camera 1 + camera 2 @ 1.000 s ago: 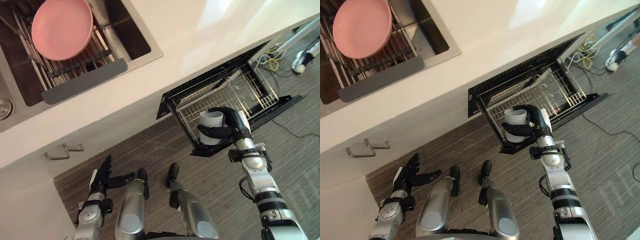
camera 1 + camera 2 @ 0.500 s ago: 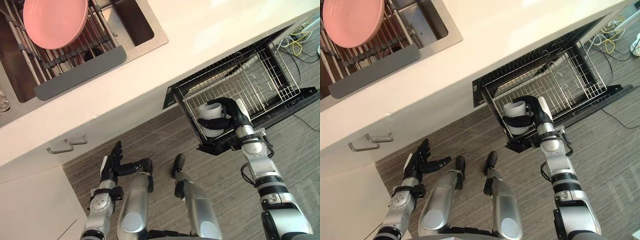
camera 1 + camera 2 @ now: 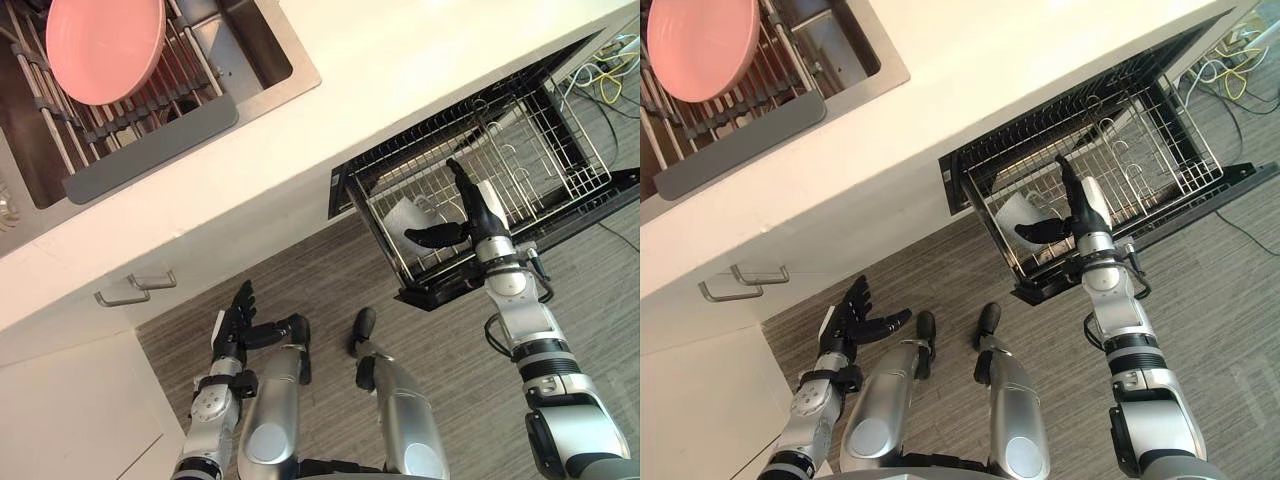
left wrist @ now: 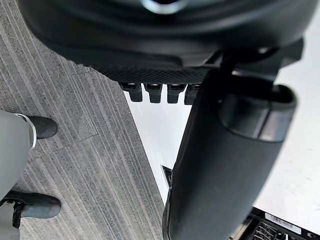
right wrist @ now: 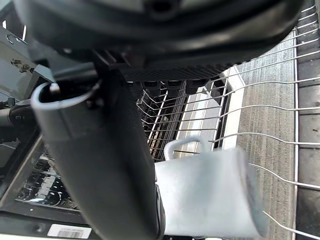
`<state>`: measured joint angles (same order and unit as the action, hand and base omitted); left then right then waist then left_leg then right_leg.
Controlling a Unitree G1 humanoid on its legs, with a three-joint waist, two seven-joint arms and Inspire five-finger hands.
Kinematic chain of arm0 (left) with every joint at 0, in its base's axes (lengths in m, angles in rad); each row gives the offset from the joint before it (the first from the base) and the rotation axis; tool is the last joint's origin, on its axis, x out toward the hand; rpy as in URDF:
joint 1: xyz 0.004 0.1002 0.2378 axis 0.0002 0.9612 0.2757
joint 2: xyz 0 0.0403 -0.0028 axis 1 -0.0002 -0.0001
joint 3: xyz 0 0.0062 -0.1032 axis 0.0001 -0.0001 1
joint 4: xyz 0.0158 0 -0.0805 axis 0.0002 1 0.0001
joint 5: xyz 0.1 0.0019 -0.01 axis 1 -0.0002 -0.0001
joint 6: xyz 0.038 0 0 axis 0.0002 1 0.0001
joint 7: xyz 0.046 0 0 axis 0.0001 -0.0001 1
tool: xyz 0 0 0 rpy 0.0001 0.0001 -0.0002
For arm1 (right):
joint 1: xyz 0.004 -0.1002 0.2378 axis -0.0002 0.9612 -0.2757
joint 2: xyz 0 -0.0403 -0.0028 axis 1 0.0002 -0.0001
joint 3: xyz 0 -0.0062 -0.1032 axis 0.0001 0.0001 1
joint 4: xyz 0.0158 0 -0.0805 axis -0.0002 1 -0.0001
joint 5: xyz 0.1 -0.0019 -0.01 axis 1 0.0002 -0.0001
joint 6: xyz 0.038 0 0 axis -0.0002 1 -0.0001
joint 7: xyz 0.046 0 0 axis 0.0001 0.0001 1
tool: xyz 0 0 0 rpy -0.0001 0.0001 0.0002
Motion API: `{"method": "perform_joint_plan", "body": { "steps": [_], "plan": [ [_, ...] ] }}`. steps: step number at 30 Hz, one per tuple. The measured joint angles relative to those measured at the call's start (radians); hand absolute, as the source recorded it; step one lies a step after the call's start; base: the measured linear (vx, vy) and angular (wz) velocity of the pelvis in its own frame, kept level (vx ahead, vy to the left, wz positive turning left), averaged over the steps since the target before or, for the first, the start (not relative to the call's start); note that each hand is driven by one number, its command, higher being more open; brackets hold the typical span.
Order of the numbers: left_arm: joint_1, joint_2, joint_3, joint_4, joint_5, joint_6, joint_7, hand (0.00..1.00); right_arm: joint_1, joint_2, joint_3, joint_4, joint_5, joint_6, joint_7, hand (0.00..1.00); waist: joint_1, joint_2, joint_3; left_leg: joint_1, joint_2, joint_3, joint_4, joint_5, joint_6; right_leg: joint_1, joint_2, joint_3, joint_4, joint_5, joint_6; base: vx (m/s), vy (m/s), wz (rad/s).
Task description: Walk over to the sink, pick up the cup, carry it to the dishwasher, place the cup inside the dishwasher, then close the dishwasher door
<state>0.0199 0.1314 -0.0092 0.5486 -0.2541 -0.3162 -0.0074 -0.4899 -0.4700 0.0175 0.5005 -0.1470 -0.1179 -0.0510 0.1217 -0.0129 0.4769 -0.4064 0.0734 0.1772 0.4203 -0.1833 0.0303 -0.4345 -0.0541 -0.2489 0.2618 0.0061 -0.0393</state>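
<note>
White ceramic mug [image 3: 406, 214] just beyond the splayed, empty right hand [image 3: 480, 223].
Likely light, rigid, slick, breakable; grasp body or handle.

right wrist view: cup [image 5: 210, 195] is blurry, bottom chopped by the frame edge, one side tucked behind the right hand [image 5: 100, 165] thumb. eye views: pink plate [image 3: 105, 45] runs off the top edge, sink [image 3: 250, 45] too. Back of the dishwasher rack [image 3: 540, 150] goes under the counter [image 3: 400, 70], can't see it tbh.
</note>
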Motion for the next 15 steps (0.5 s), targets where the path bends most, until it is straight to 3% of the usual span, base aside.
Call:
{"method": "perform_joint_plan", "body": {
  "steps": [7,15],
  "plan": [
    [0.008,-0.011,0.000,0.006,0.000,0.000,0.001,1.00,0.122,0.068,-0.015,-0.199,0.047,-0.054,-0.017,1.00,-0.005,-0.002,-0.004,0.065,0.021,0.012,0.011,-0.018,-0.010,0.069,0.021,0.005,-0.019,-0.004,0.002,0.00,-0.016,-0.09],
    [0.117,-0.015,0.000,0.080,0.022,-0.002,0.008,1.00,0.444,0.240,-0.050,-0.423,0.088,-0.093,-0.030,1.00,-0.050,-0.041,-0.134,0.195,0.025,0.051,-0.093,-0.022,-0.015,0.215,0.060,0.041,-0.187,0.049,0.007,0.09,0.005,-0.15]
  ]
}}
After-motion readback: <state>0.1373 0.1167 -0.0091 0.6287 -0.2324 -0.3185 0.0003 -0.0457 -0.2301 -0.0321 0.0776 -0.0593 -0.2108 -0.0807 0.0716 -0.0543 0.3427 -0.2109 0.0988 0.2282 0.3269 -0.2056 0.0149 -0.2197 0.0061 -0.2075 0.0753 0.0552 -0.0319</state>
